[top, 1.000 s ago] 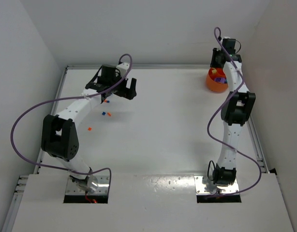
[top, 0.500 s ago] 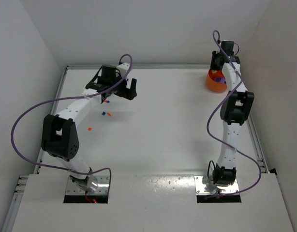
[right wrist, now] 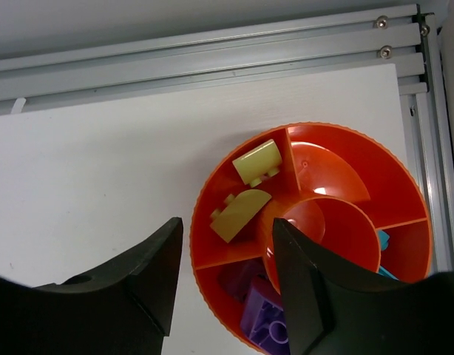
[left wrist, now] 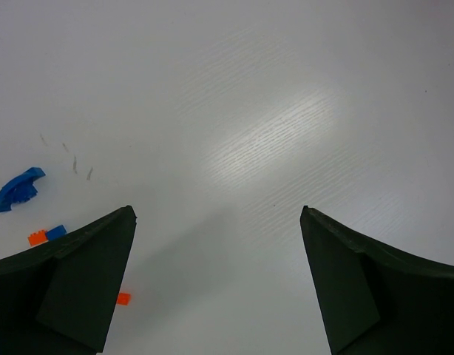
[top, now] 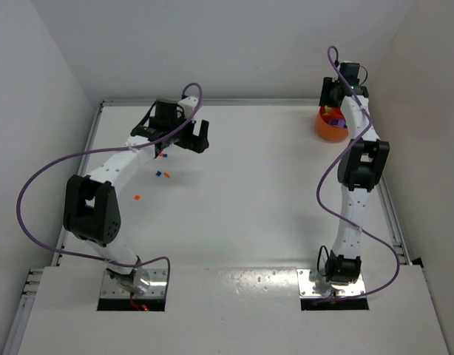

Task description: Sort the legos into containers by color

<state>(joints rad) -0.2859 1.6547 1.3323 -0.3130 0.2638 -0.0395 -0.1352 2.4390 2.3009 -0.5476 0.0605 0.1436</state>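
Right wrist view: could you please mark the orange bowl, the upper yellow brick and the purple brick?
orange bowl (right wrist: 327,166), right wrist view, bare floor of an empty compartment.
upper yellow brick (right wrist: 256,161), right wrist view, middle of its top face.
purple brick (right wrist: 262,322), right wrist view, its studded face.

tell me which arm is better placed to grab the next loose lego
Left. The left claw, open, hangs close by the loose legos; the right claw is far off over the orange bowl.
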